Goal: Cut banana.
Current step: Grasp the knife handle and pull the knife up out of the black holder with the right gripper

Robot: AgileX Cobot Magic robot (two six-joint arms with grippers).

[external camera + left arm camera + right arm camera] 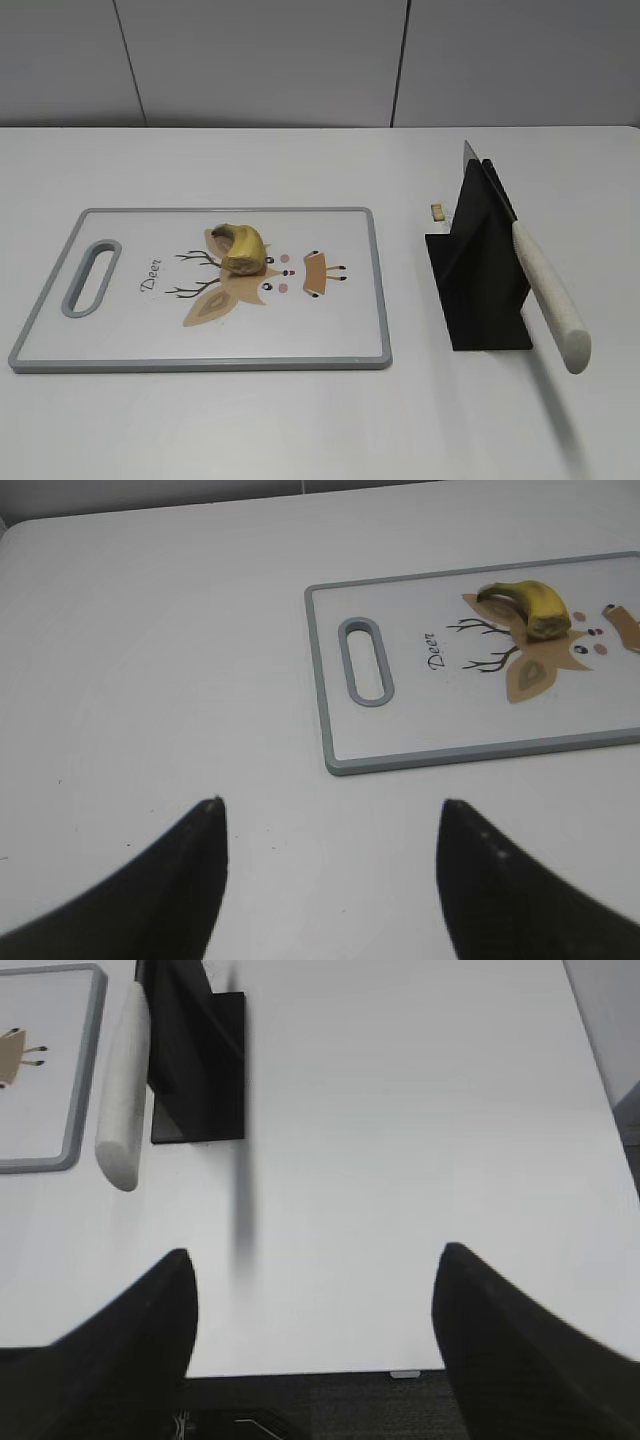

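- Here's the white table (300,430), smooth and matte, with grey wall panels behind it.
- On its left side lies the cutting board (120,345), a flat white rectangle with rounded corners, a grey rim and an oval handle slot at its left end.
- A cartoon deer is printed on the board in tan and brown, with the word "Deer" beside it in script.
- And there's the banana (242,249): a short, curved yellow stub, skin on, with a cut end facing the camera, sitting right on the deer print near the board's middle.
- The left wrist view finds it towards the upper right of the picture, well away from the left gripper (330,880).
- That gripper's two dark, pointed fingers (190,860) are spread wide over bare table, holding nothing.
- Over to the right of the board stands a black knife stand (480,290), angular, with a flat base.
- The knife (545,290) leans in it, grey blade up and back, its rounded, speckled off-white handle jutting out towards the camera.
- A tiny pale scrap (437,211) lies on the table just left of the stand.
- The right gripper (315,1330) hangs near the table's front edge, its black fingers (500,1330) wide apart and empty, well clear of the knife handle.
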